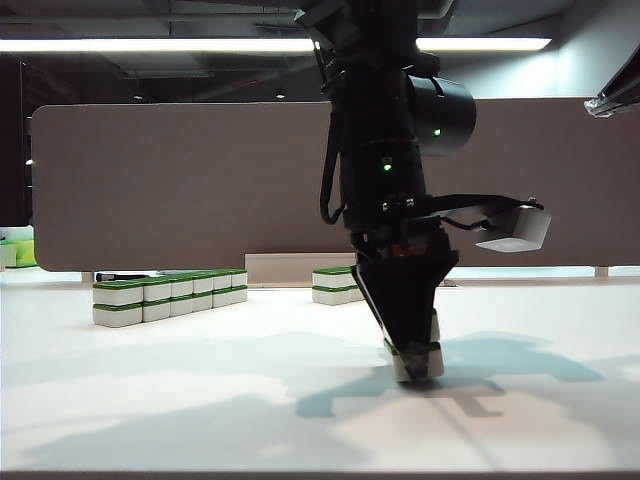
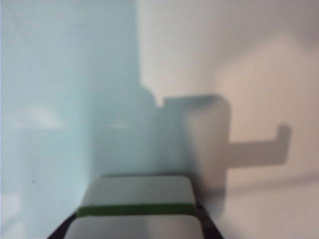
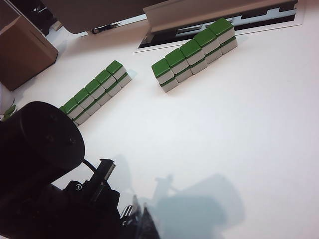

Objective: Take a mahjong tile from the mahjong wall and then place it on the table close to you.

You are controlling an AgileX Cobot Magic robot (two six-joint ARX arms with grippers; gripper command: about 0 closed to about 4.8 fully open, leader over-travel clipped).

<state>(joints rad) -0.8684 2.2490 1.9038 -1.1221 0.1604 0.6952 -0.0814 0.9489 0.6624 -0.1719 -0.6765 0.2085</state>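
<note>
The mahjong wall (image 1: 170, 297) (image 3: 94, 92) is a two-high row of white, green-backed tiles at the left rear of the white table (image 1: 200, 400). My left gripper (image 1: 412, 358) (image 2: 137, 219) points straight down near the table's front middle, well right of the wall. It is shut on two stacked mahjong tiles (image 1: 418, 363) (image 2: 137, 196), white with a green band, held low at the tabletop; contact with the surface is unclear. My right gripper (image 1: 615, 95) (image 3: 140, 219) hangs high at the upper right, its dark fingertips close together with nothing between them.
A shorter two-high row of tiles (image 1: 335, 285) (image 3: 194, 50) stands behind the left arm. A brown-grey divider panel (image 1: 180, 180) closes the back of the table. A brown box (image 3: 25, 50) sits off the far corner. The left arm's black body (image 3: 45, 159) fills part of the right wrist view.
</note>
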